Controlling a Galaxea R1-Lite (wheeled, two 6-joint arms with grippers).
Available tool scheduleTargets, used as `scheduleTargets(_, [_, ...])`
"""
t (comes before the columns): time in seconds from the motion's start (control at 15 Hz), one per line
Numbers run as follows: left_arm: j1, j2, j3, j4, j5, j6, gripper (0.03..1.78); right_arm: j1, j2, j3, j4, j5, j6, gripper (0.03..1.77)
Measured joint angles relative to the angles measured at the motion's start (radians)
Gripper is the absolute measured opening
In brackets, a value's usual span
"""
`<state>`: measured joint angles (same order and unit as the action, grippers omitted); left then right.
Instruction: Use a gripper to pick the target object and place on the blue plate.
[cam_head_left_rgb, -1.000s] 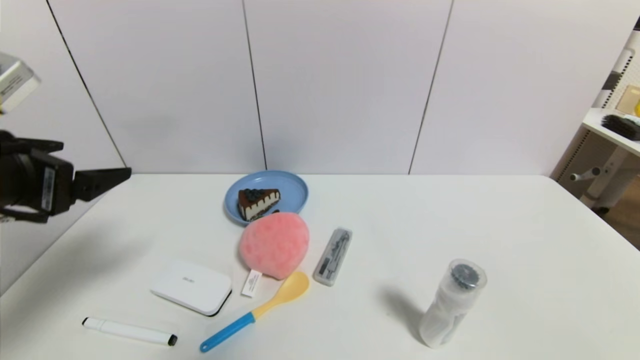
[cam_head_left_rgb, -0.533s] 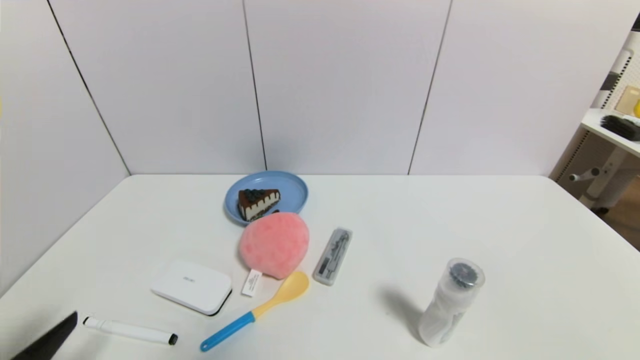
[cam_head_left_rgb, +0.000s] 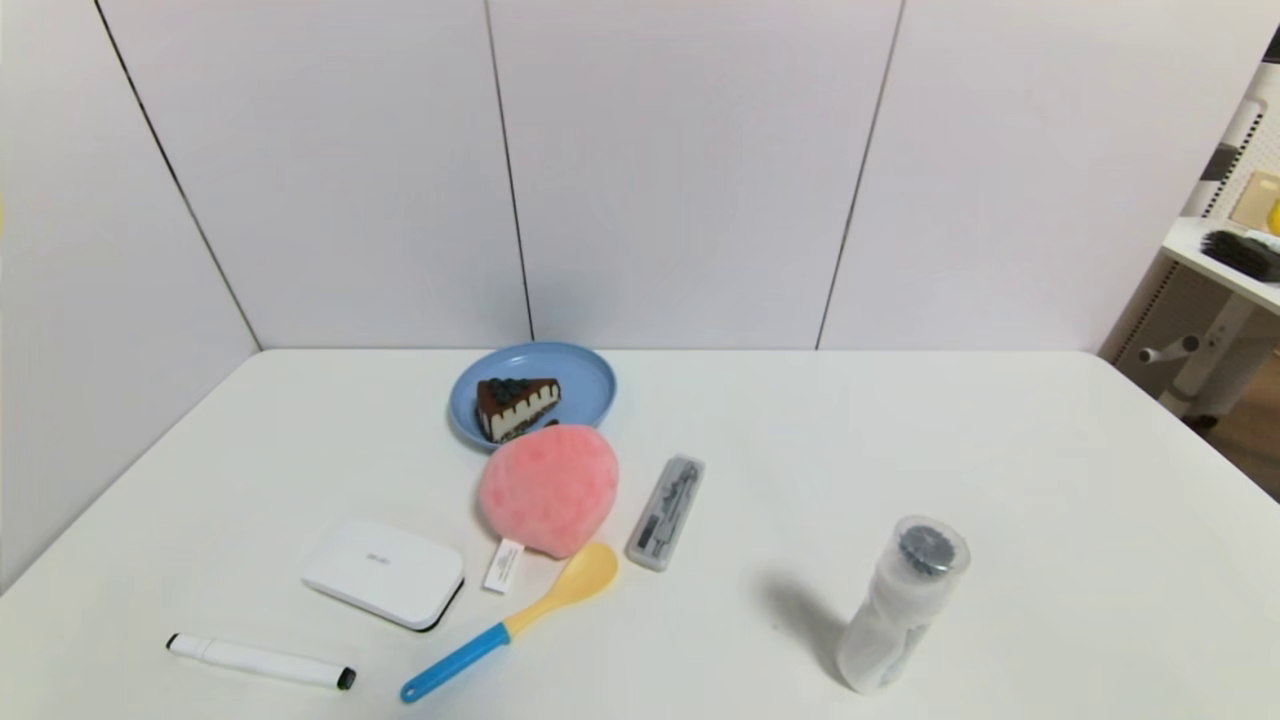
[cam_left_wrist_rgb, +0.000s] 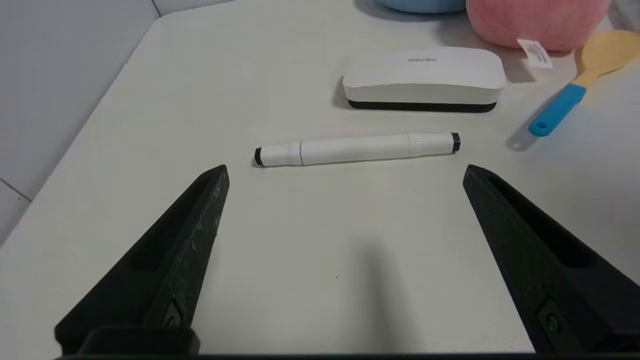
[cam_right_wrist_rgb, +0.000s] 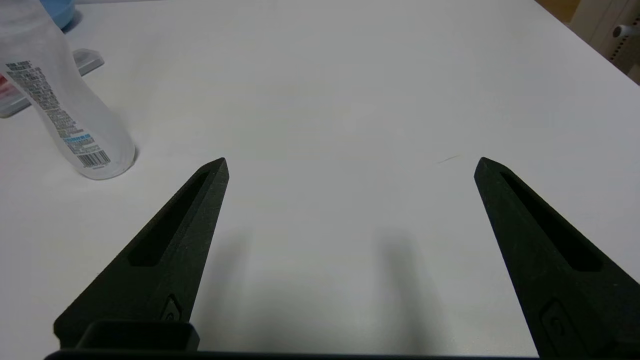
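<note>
Looking down from the head view, we find the left arm gone from sight; a second ago it hung at the left edge. Our left claw (cam_left_wrist_rgb: 345, 170) now sits spread wide and empty, near the marker (cam_left_wrist_rgb: 356, 148). The cake slice (cam_head_left_rgb: 514, 404) rests on the blue plate (cam_head_left_rgb: 585, 378), seemingly settled, so we judge the task done. Our right claw (cam_right_wrist_rgb: 350, 165) waits open over bare tabletop (cam_right_wrist_rgb: 350, 75).

A pink peach (cam_head_left_rgb: 547, 488) sits against the near rim of the blue plate (cam_head_left_rgb: 585, 381), blocking that side; an eraser (cam_head_left_rgb: 384, 573), marker (cam_head_left_rgb: 260, 662) and spoon (cam_head_left_rgb: 510, 623) crowd the desk (cam_head_left_rgb: 1000, 440) before it. The plate's side approaches lie open, but its far rim is up against the back wall.
</note>
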<state>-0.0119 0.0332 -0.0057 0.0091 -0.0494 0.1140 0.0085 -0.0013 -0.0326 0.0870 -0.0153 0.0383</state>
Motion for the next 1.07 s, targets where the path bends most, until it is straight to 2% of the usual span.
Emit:
scheduleTargets(0.2, [0.001,-0.028,0.004,-0.004,0.049,-0.105,1.69,0.0,0.0,0.0,0.0,0.0,0.0,1.7])
scheduleTargets(1.07, [0.001,-0.036,0.005,-0.005,0.051,-0.108,1.69,0.0,0.0,0.0,0.0,-0.003,0.001,1.7])
